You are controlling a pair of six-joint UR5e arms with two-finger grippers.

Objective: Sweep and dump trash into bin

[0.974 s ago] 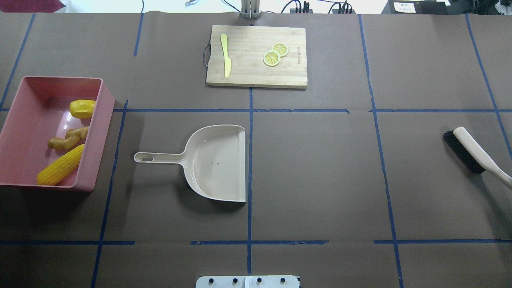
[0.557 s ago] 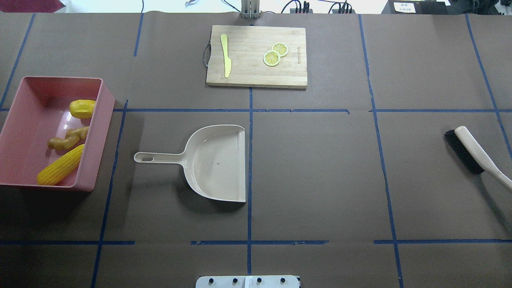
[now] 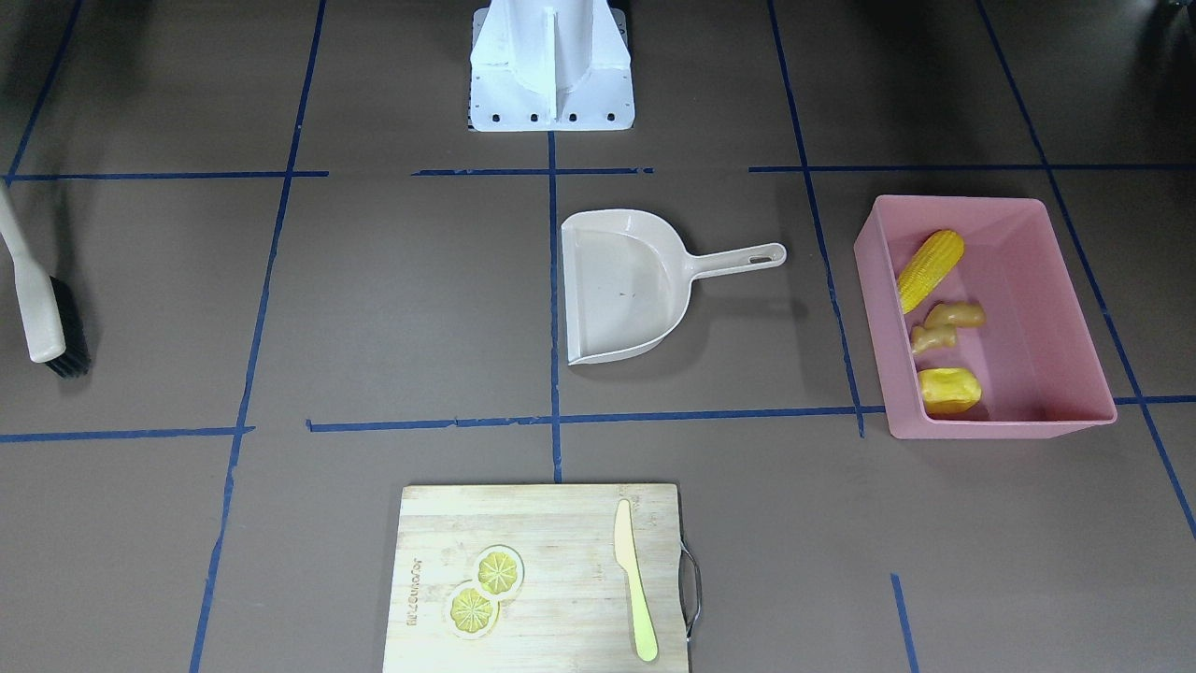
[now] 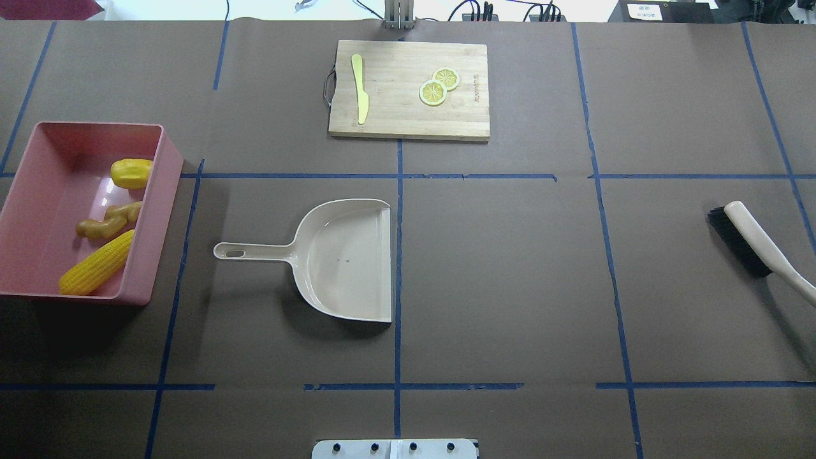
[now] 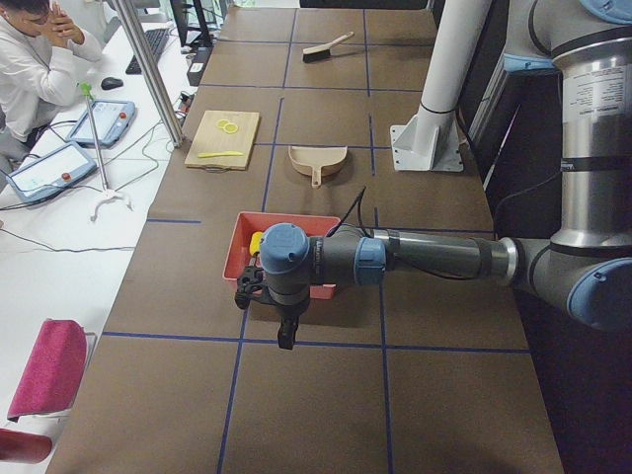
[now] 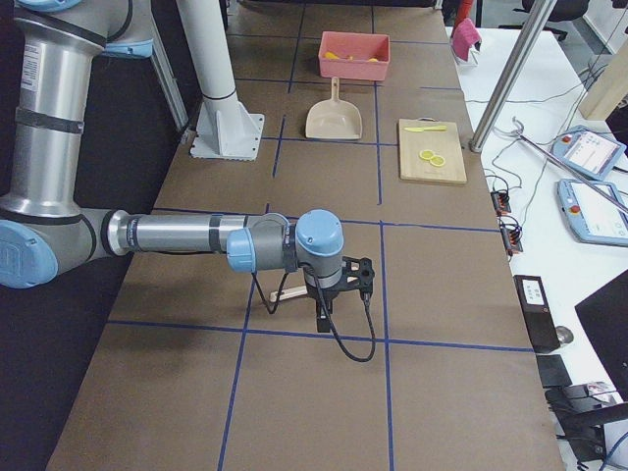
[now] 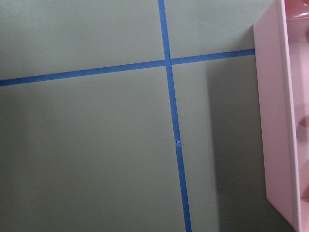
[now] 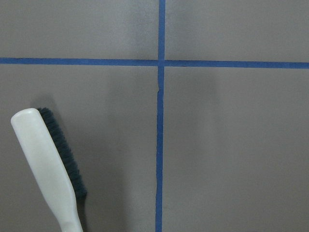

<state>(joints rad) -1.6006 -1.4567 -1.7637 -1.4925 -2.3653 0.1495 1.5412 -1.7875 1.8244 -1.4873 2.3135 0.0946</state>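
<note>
At table's left end, 3 yellow and tan toy-food trash pieces (image 4: 95, 262) lie inside large rectangular pink plastic bin (image 4: 167, 204) | left gripper (image 5: 285, 341), right gripper (image 6: 323, 327): opening cannot be told | risk: left arm, hovering beside bin, could knock it when moving.

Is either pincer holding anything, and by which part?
Cannot be told: both pincers show only in side views. The brush sits by the right pincer; the left pincer hangs over table.

robot lab: tape-gridded table (image 4: 510, 287), teach pendants (image 5: 44, 170), seated operator (image 5: 30, 49).
</note>
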